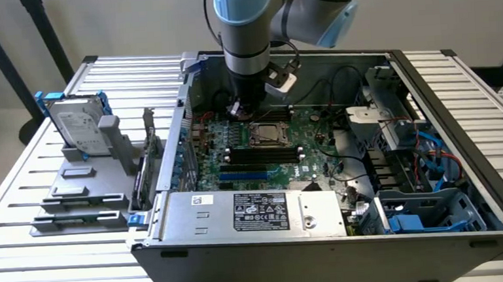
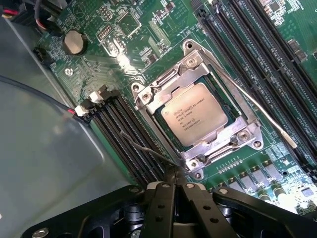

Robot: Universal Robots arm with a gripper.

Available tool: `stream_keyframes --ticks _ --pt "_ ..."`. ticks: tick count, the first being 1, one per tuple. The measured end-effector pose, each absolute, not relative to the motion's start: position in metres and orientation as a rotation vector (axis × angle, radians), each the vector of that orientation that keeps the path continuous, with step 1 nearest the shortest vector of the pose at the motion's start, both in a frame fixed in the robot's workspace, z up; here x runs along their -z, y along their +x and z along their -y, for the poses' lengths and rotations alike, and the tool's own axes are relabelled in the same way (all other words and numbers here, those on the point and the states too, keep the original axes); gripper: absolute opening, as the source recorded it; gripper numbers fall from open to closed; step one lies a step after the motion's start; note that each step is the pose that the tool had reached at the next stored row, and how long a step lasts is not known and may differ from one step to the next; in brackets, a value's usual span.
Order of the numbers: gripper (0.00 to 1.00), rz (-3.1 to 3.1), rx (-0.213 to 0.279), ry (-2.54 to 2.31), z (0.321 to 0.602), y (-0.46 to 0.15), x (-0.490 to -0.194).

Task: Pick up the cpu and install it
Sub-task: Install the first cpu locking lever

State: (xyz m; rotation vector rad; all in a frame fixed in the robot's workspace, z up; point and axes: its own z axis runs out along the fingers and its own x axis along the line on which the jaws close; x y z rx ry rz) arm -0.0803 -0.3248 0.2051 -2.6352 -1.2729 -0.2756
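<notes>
Inside the open computer case (image 1: 464, 187) on the counter (image 1: 27, 194), the cpu (image 2: 194, 120) sits seated in the metal-framed socket (image 2: 148, 96) on the green motherboard (image 2: 237, 54), its silvery top with printed markings facing up; the gripper (image 2: 173, 184) hangs just beside the socket's frame, apart from the chip, its fingers (image 2: 159, 208) pressed together and holding nothing; in the exterior view the arm (image 1: 245, 36) reaches down near the socket, while a hard drive (image 1: 78, 128) stands upright outside the case on the exterior view's left.
</notes>
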Motion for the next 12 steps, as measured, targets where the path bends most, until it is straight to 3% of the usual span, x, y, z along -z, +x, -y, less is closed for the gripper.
stream_keyframes --ticks 12 --pt "0.11 1.223 0.280 -2.662 0.3234 -0.0793 -0.2011"
